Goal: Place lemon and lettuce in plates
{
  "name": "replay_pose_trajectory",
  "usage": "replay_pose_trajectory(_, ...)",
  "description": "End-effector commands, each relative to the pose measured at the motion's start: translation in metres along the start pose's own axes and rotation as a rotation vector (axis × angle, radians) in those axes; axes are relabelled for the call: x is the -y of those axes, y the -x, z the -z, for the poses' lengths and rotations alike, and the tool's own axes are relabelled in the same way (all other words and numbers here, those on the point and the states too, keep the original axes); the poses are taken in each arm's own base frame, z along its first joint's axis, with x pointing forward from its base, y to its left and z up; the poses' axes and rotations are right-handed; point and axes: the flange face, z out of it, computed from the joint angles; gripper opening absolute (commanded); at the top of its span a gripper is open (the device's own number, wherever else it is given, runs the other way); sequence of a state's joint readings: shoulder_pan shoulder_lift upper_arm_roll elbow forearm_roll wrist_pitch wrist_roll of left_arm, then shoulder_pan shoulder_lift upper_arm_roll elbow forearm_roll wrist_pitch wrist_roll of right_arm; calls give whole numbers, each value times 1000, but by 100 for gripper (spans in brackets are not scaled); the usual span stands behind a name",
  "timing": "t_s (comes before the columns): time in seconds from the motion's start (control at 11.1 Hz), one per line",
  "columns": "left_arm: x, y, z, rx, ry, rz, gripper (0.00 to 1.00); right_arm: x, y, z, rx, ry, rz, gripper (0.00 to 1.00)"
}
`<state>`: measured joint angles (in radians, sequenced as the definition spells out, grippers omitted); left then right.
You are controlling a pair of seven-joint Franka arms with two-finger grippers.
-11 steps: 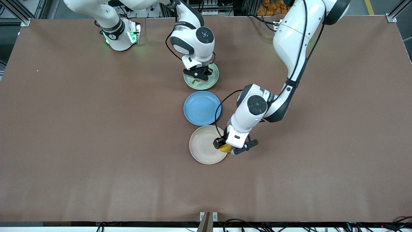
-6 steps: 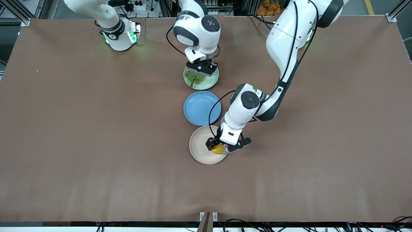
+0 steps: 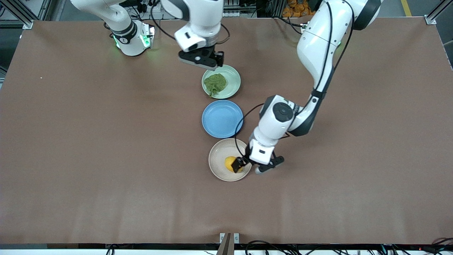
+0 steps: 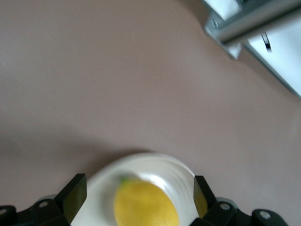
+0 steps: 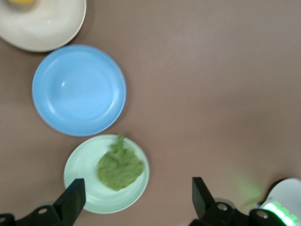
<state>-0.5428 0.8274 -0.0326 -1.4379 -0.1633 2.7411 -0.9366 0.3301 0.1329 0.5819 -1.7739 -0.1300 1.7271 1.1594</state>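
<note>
place: robotics lab | my bench [image 3: 88, 141]: plain brown sheet, framed by aluminium rails [image 3: 21, 14] | my bases bolted on it, green status light [image 3: 143, 40] | cables [image 3: 269, 244] along the edge

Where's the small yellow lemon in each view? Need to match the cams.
Front view: the small oval yellow lemon lies in the beige round plate, the plate nearest the camera, beside the left gripper.
Left wrist view: low in the picture, centred, lemon between the open fingers, on the beige plate.
Right wrist view: only a sliver, lemon at the top edge in the beige plate.
Shared landmark: the beige plate.
</note>
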Motion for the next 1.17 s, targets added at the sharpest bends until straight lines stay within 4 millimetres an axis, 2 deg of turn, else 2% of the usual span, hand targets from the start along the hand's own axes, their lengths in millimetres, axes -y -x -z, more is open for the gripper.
replay_pose_trajectory(0.0, 36, -67, 33, 30, -104, -72, 100, -56, -66, 20, 23, 6, 19, 100)
replay_pose_trajectory(0.09, 52, -88, 47, 74, -158, -126, 100, -79, -102, 24, 23, -10, 24, 100)
replay_pose_trajectory(0.27, 71, -115, 76, 145, -222, -197, 100, -134, -167, 24, 31, -43, 67, 100)
replay_pose_trajectory(0.36, 82, -126, 92, 170, -270, -257, 100, -168, -198, 19, 30, -60, 46, 100)
replay_pose_trajectory(0.45, 93, -126, 106, 222, -365, -366, 100, -195, -222, 17, 13, -78, 38, 100)
replay_pose_trajectory(0.54, 111, -139, 124, 275, -418, -388, 100, -216, -240, 12, -3, -92, 58, 100)
replay_pose_trajectory(0.63, 121, -145, 135, 302, -436, -386, 100, -244, -259, 7, -16, -103, 67, 100)
replay_pose_trajectory(0.81, 141, -140, 161, 309, -456, -383, 100, -286, -290, -13, -25, -108, 102, 100)
replay_pose_trajectory(1.08, 172, -130, 213, 310, -458, -439, 100, -332, -310, -26, -25, -100, 136, 100)
